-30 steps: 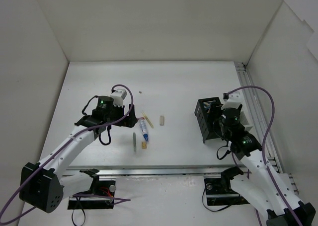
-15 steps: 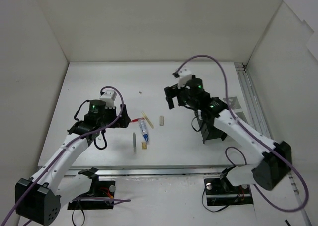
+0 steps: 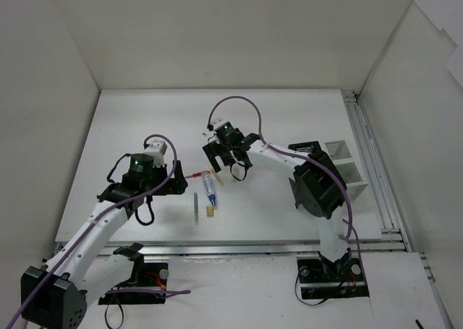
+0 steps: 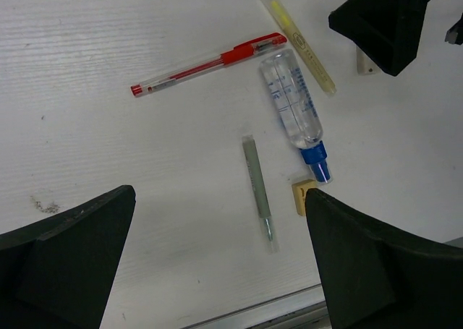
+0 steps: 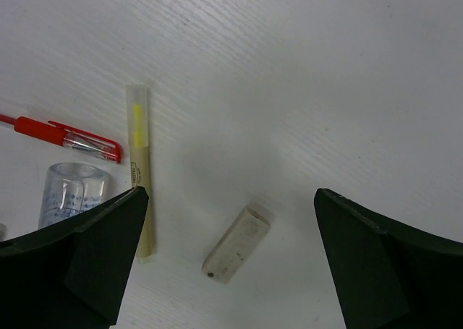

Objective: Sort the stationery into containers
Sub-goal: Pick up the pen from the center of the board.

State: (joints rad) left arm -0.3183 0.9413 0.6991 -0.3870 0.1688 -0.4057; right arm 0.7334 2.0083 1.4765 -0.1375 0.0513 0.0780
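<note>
Right pincer [image 5: 231, 199]: jaws wide apart, empty, above the eraser [image 5: 236, 244] lying on the surface [image 5: 325, 69] near the yellow pen [image 5: 139, 170]. Eraser judged light, stiff, grippy; take it across its narrow width. Left pincer [image 4: 219, 195]: apart, empty.

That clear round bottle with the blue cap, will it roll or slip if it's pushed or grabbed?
Likely rolls sideways: the clear round bottle with the blue cap lies on its side on the flat white table. Its glossy curved wall may slip in a pinch. It looks stiff, so probably won't sag.
</note>
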